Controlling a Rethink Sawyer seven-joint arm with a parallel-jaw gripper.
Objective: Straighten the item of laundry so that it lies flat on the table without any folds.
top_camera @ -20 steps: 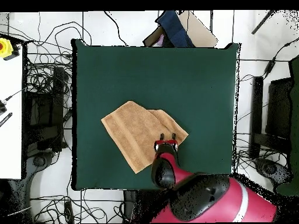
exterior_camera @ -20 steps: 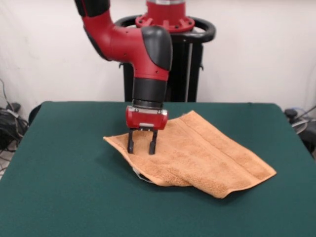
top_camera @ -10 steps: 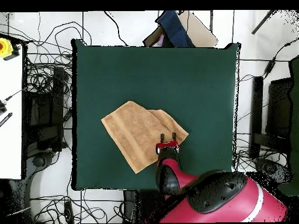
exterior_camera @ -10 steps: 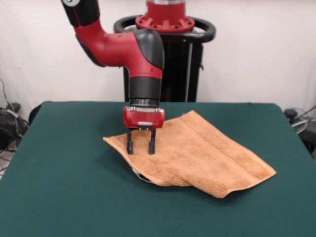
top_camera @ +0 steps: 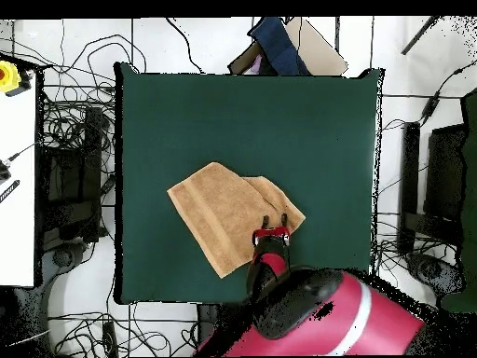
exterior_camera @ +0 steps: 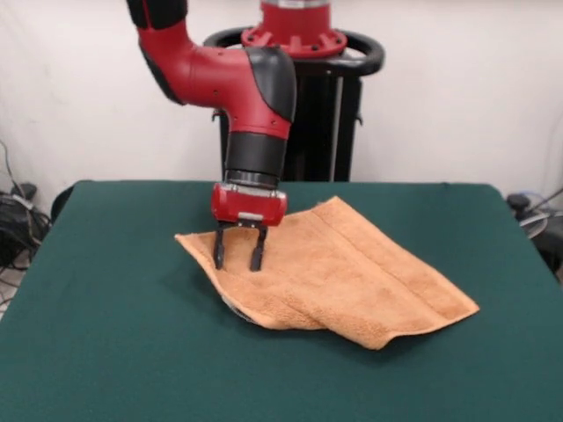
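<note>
1. I see the orange-tan terry-cloth towel [exterior_camera: 339, 277] lying mid-table on the dark green felt-like table [exterior_camera: 106, 352], folded over itself, its long axis running from far left to near right.
2. My red and black gripper [exterior_camera: 237, 260] stands directly over the towel's left corner, jaws parted, tips pressing into the pile; whether they pinch any cloth I cannot quite tell.
3. The doubled layer spreads rightward from the gripper, thick, soft and looped.
</note>
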